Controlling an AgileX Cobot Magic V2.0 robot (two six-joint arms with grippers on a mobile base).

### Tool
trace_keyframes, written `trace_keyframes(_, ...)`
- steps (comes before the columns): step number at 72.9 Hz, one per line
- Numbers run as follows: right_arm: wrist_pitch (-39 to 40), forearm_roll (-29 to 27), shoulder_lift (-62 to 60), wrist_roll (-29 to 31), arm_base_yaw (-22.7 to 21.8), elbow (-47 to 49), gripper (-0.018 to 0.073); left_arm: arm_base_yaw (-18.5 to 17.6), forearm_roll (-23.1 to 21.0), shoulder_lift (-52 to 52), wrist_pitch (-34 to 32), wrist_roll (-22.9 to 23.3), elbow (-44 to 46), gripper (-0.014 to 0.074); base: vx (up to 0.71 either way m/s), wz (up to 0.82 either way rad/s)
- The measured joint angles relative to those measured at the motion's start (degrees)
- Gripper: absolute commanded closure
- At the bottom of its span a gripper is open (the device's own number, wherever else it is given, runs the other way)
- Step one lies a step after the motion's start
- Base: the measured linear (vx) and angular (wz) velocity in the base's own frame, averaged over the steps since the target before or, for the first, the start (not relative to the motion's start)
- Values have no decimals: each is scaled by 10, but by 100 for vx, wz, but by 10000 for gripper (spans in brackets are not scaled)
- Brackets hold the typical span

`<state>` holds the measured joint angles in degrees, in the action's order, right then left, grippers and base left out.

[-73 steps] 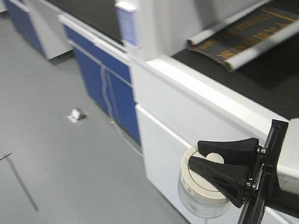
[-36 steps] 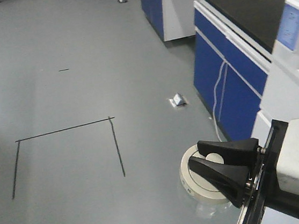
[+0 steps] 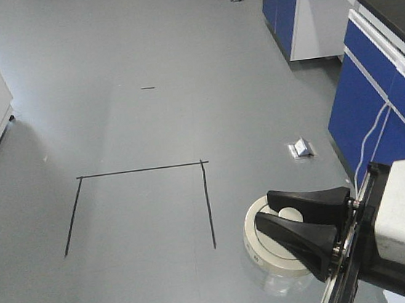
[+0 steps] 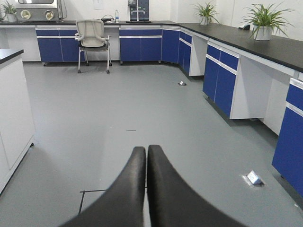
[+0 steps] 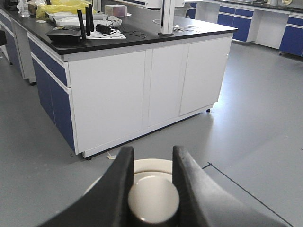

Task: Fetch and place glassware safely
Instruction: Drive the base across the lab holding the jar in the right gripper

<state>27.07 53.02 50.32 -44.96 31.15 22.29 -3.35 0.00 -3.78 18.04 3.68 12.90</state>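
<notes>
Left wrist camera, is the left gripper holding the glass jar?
No, the left gripper is shut, its black jaws pressed together with nothing between them.

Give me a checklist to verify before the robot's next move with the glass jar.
1. Right hand shut on the knob of the jar: ok.
2. Lid fixed firmly to the glass body: cannot tell.
3. Left hand shut and empty: ok.
4. Floor under the jar bare: ok; small floor box lies aside.
5. Set-down place identified: cannot tell.
</notes>
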Motion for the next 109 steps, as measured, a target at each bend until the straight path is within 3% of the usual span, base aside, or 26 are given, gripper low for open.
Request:
trace_keyframes(51, 0, 1, 0, 0, 0, 0, 560, 0, 0, 0, 0, 0, 0, 603, 40, 0)
trace_keyframes(109, 0, 1, 0, 1, 0, 0, 560, 0, 0, 0, 0, 0, 0, 603, 59, 8)
